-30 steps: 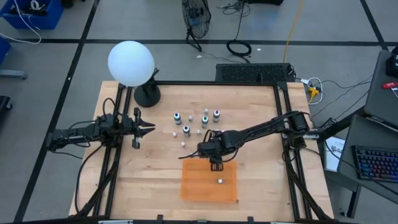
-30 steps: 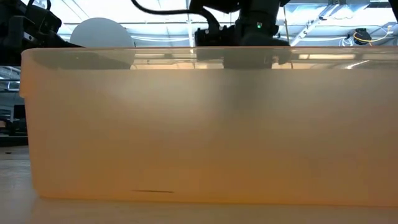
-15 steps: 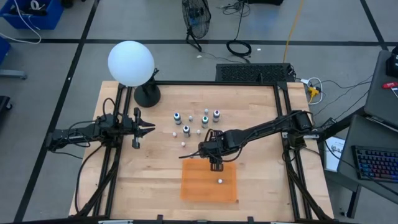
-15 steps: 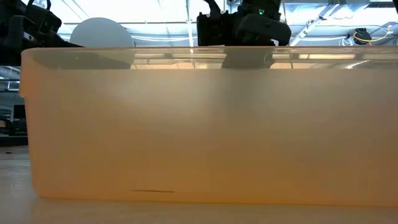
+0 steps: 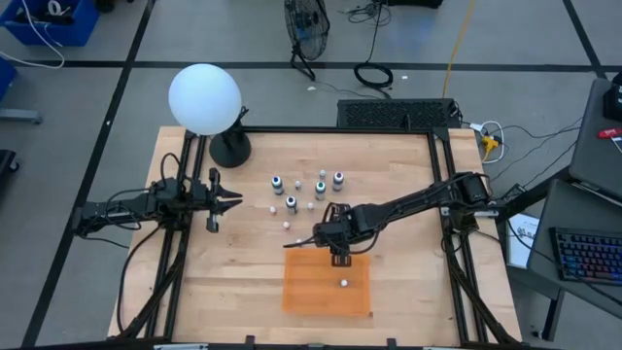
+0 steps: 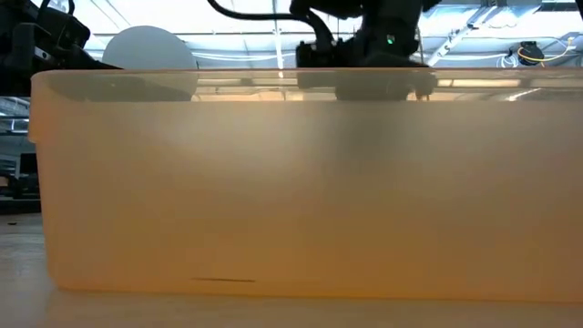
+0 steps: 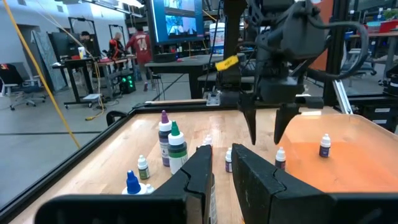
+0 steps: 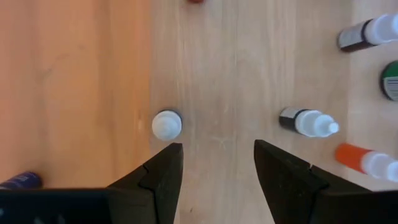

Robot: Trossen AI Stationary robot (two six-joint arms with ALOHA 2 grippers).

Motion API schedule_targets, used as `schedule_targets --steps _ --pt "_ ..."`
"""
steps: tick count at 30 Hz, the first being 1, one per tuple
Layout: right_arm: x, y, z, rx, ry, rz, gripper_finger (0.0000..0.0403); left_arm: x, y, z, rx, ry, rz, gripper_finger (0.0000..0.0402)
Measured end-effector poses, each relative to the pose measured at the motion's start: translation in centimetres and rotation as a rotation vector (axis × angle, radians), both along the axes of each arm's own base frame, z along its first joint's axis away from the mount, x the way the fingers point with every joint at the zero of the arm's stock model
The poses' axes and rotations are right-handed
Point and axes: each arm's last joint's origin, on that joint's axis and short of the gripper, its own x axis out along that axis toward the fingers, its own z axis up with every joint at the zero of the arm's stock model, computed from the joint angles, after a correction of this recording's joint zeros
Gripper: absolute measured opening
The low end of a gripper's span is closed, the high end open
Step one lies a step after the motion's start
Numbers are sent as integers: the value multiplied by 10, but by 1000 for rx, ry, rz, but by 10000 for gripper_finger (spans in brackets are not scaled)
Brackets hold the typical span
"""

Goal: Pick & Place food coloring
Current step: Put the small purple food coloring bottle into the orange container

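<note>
Several small food coloring bottles [image 5: 307, 189] stand on the wooden table beyond an orange tray [image 5: 296, 292]. One bottle [image 5: 343, 283] stands in the tray. My right gripper [image 5: 337, 257] hangs open over the tray's far edge, fingers slanting down. Just past its fingertips [image 8: 217, 168] a white-capped bottle [image 8: 166, 124] stands upright at the tray's edge, untouched. A dark bottle [image 8: 308, 122] stands upright nearby. My left gripper [image 5: 229, 199] waits level at the table's left, slightly open and empty.
A white globe lamp [image 5: 204, 97] on a black base stands at the far left corner. In the low view the translucent orange tray wall [image 6: 291, 182] hides the table behind it. Black frame rails [image 5: 437, 175] run along the table's edges. People stand far off in the room [image 7: 138, 46].
</note>
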Motion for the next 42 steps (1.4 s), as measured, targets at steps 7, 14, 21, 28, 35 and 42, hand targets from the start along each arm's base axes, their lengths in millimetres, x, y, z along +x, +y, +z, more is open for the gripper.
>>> schedule_targets --steps 7,14,21,28,35,42 --pt "-4 1 -12 59 13 -13 185 0 0 0 0 0 0 67" --pt "-1 7 -11 73 -37 1 185 0 0 0 0 -1 0 67" --pt "0 7 -11 78 -46 3 185 0 0 0 0 -1 0 67" --pt "2 8 -10 83 -66 4 185 0 0 0 0 -1 0 67" --pt "3 7 -10 80 -72 2 185 0 0 0 0 -1 0 67" --pt "3 7 -10 78 -73 4 185 0 0 0 0 -1 0 67"
